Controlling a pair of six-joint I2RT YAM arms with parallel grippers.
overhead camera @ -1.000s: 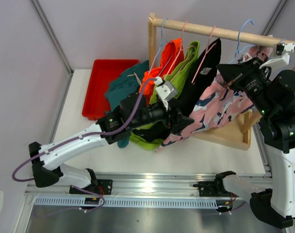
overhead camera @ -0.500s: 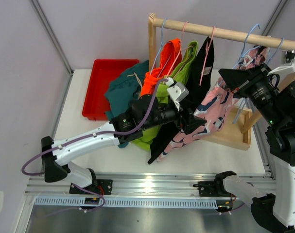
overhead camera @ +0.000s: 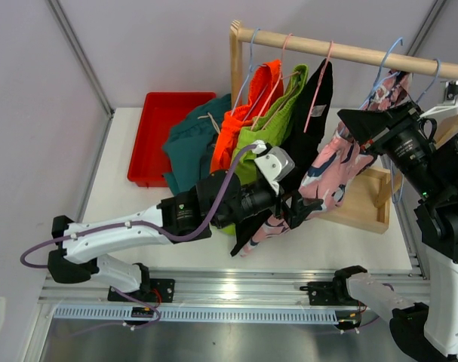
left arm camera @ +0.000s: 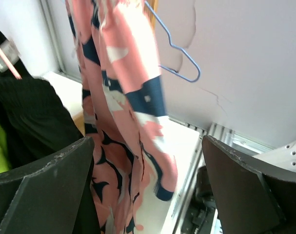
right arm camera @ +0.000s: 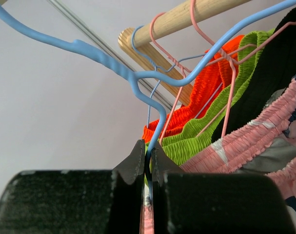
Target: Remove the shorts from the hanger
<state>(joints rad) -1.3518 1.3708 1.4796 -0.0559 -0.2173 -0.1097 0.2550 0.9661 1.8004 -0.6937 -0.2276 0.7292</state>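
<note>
Pulling the pink shorts [overhead camera: 330, 170] off the hanger [right arm camera: 77, 44] is, we judge, the step in hand. They hang at the right end of the rod [overhead camera: 349, 51], waistband up on the blue wire and legs trailing down toward the left gripper [overhead camera: 296, 211]. That gripper is spread wide and holds nothing; in its wrist view the pink cloth hangs ahead of the gap, nearer the left finger. The right gripper [right arm camera: 148, 151] is pinched tight on the hanger's wire. To do this well we would push the left gripper forward until a good fold of the leg sits deep in the jaws. Then we would close firmly and draw down and toward the near edge, with the right arm bracing the wire, so the elastic waist slides off rather than dragging the hook along the rod. Room is tight on the left: the black shorts [overhead camera: 311, 113] touch the pink pair, with the green shorts [overhead camera: 270, 132] and orange shorts [overhead camera: 247, 113] just beyond — we could pinch two. The wooden base [overhead camera: 361, 211] sits below; the open room is nearer us, over the table [overhead camera: 342, 241].
</note>
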